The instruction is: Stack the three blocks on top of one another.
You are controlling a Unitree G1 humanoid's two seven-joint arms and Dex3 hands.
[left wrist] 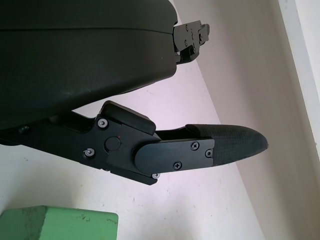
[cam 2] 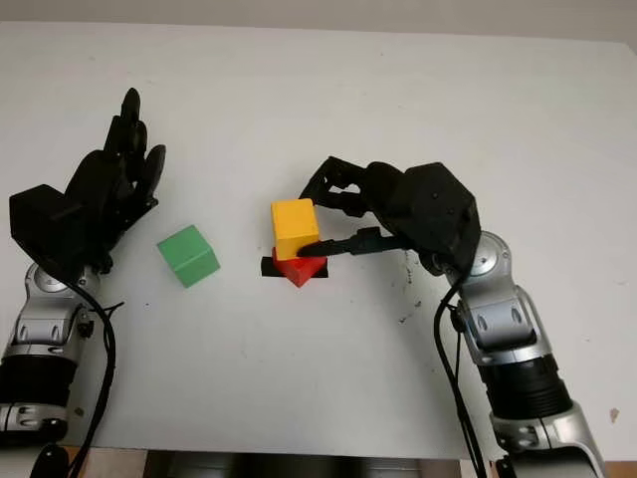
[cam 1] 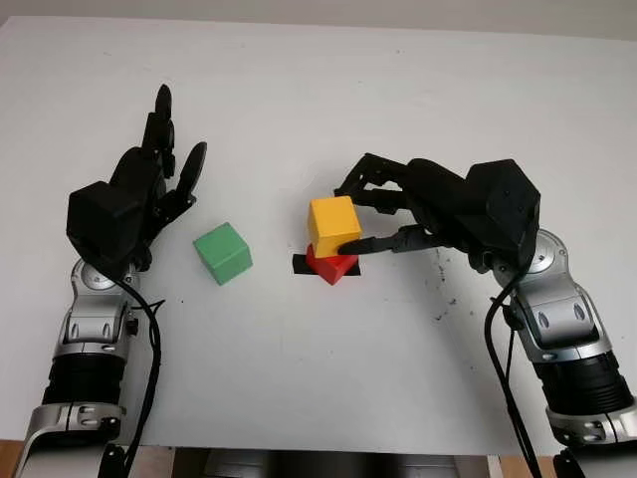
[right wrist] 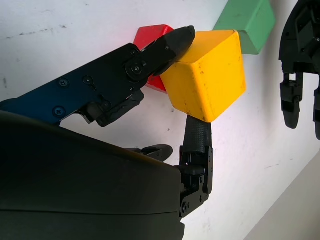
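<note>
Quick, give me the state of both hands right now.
Left hand: open, holding nothing, beside the green block.
Right hand: shut on the yellow block, which sits on the red block.

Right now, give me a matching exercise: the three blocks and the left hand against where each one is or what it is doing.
1. yellow block
2. red block
3. green block
4. left hand

a. alone on the table
b. open, beside the green block
c. on black tape, under another block
d. gripped by the right hand

Pairs: 1-d, 2-c, 3-a, 4-b
</note>
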